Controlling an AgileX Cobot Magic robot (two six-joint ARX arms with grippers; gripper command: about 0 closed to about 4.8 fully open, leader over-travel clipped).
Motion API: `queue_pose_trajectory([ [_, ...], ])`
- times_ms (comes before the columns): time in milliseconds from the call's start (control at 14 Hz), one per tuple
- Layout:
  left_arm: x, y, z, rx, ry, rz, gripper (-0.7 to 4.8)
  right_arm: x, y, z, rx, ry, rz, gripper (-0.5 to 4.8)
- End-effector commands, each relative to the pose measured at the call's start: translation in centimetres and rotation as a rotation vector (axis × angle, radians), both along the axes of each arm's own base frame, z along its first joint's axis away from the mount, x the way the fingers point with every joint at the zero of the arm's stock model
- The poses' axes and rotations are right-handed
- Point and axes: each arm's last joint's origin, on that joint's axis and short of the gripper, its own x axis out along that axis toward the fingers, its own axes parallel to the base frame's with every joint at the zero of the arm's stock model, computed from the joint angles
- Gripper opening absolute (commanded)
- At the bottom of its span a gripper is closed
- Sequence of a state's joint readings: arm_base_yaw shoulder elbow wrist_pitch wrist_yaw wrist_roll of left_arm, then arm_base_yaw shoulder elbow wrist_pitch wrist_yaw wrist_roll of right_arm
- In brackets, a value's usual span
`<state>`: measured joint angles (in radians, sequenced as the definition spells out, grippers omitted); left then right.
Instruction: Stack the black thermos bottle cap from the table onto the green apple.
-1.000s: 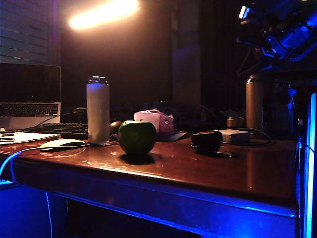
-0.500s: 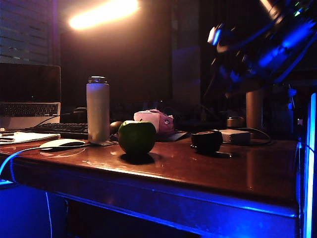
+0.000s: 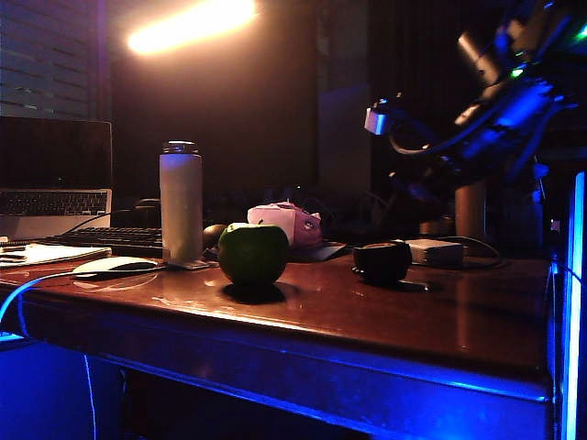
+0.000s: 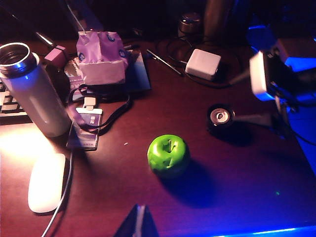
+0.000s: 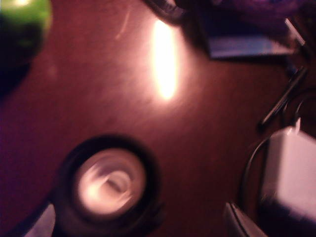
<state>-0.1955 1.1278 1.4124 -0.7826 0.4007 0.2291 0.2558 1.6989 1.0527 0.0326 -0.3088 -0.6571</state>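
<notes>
I am looking at the table [image 3: 385,321], which has a shiny reddish-brown top. The black thermos bottle cap [image 3: 382,260] is sitting on it, open side up, with a pale shiny inside that I am seeing from my right wrist camera [image 5: 107,185]. The green apple [image 3: 253,254] is resting on the table too, to the left of the cap in the outside view, and the two are apart, not touching. Nothing is lying on the apple. My right gripper [image 5: 143,224] is hanging in the air above the cap, and I am holding nothing in it. Its two fingers [image 5: 242,222] are spread wide, one showing on each side of the cap in my blurry right wrist picture. In the outside view my right arm [image 3: 477,119] is reaching in from the upper right, over the cap. My left gripper [image 4: 138,224] is hanging over the front part of the table near the apple [image 4: 169,155], and only its dark tip is showing, and it is squeezed shut on nothing. A white bottle [image 3: 181,203] is standing upright behind the apple. A pink-and-white lumpy thing [image 3: 286,223] is sitting farther back. A pale box with a cable [image 3: 436,251] is lying just behind the cap.
</notes>
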Motion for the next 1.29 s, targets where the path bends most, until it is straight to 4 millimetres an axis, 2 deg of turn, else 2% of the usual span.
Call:
queue_pose_trajectory([
  [71,-0.1,0.0,0.3,-0.006,-0.013,-0.007,-0.03,1.7,0.5,0.5,0.006,-0.024,0.012,4.79],
  [286,-0.1,0.0,0.3,-0.006,-0.014,-0.007,-0.03,2.5,1.0,0.0,0.039,0.041,0.078,4.79],
  [500,-0.1,0.0,0.3,-0.006,-0.014,-0.007,-0.03,2.1,1.0,-0.7,0.015,0.094,0.121,4.79],
  [1000,-0.1,0.0,0.3,-0.006,-0.013,-0.007,-0.03,3.3,1.2,-2.9,-0.061,0.114,0.123,4.79],
  [1286,-0.1,0.0,0.3,-0.006,-0.013,-0.007,-0.03,4.1,1.4,-3.2,-0.063,0.116,0.116,4.79],
])
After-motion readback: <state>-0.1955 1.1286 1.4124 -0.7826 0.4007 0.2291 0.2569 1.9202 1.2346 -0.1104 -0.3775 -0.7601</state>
